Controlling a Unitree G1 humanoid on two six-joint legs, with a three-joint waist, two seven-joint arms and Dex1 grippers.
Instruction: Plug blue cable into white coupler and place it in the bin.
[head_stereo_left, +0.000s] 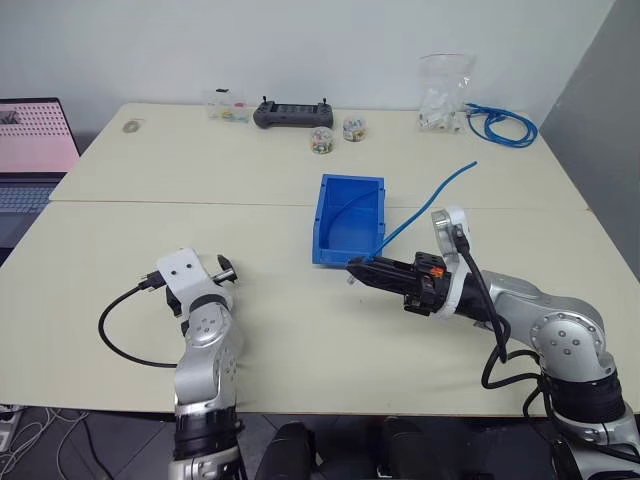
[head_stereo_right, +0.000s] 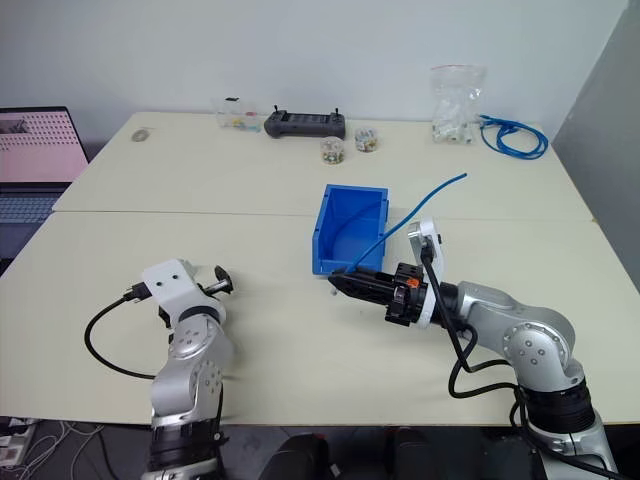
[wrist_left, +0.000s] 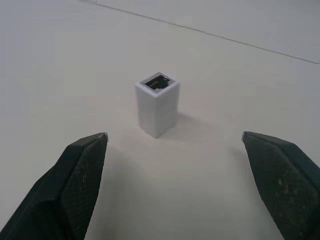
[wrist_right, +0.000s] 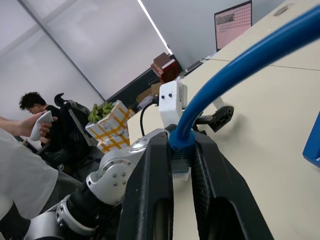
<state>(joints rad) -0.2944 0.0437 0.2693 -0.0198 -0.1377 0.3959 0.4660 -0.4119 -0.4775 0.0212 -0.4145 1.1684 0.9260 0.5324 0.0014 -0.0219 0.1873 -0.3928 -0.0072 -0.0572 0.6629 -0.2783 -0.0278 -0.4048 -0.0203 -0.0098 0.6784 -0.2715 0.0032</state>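
On the cream two-panel tabletop (head_stereo_left: 300, 330), a bright blue plastic bin (head_stereo_left: 349, 220) is set against a white wall (head_stereo_left: 300, 40); the left gripper (wrist_left: 175, 150) is spread wide before the tiny white boxy coupler (wrist_left: 157, 103), the right gripper (wrist_right: 181, 165) is clamped on the thin blue cable (wrist_right: 240, 65).

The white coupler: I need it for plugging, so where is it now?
The small white boxy plastic coupler stands upright on the beige table, socket opening up, just ahead of the open left pincer.

hidden: blue cable (wrist_right: 240, 65) plug, mostly between right claw (wrist_right: 181, 165) fingers | cut off: laptop (head_stereo_left: 30, 150) at frame edge | too small: jar (head_stereo_left: 321, 140) contents
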